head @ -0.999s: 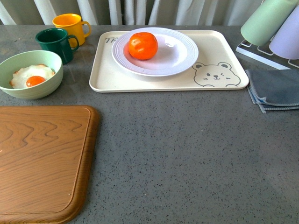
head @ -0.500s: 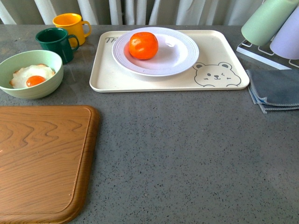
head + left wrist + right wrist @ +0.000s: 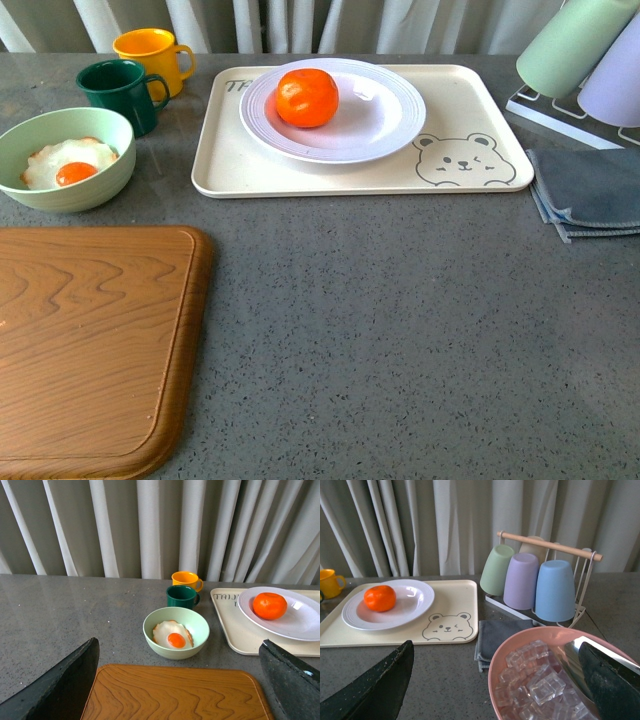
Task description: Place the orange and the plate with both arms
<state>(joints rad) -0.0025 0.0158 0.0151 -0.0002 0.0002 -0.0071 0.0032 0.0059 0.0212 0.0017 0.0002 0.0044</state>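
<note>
The orange [image 3: 307,97] rests on the left part of the white ridged plate [image 3: 385,120], which stands on the cream bear-print tray [image 3: 460,170] at the back of the table. Both wrist views show them too: orange [image 3: 270,605] on plate [image 3: 295,625], and orange [image 3: 379,598] on plate [image 3: 412,605]. Neither arm appears in the front view. My left gripper [image 3: 182,690] is open, hovering over the wooden board [image 3: 175,695], well short of the tray. My right gripper [image 3: 495,690] is open with nothing between its fingers, above a pink bowl's edge.
A pale green bowl with a fried egg [image 3: 65,160], a dark green mug [image 3: 120,92] and a yellow mug [image 3: 150,55] stand left of the tray. A folded grey cloth [image 3: 590,195] and a cup rack [image 3: 540,580] are at right. A pink bowl of ice cubes [image 3: 540,680] sits nearby.
</note>
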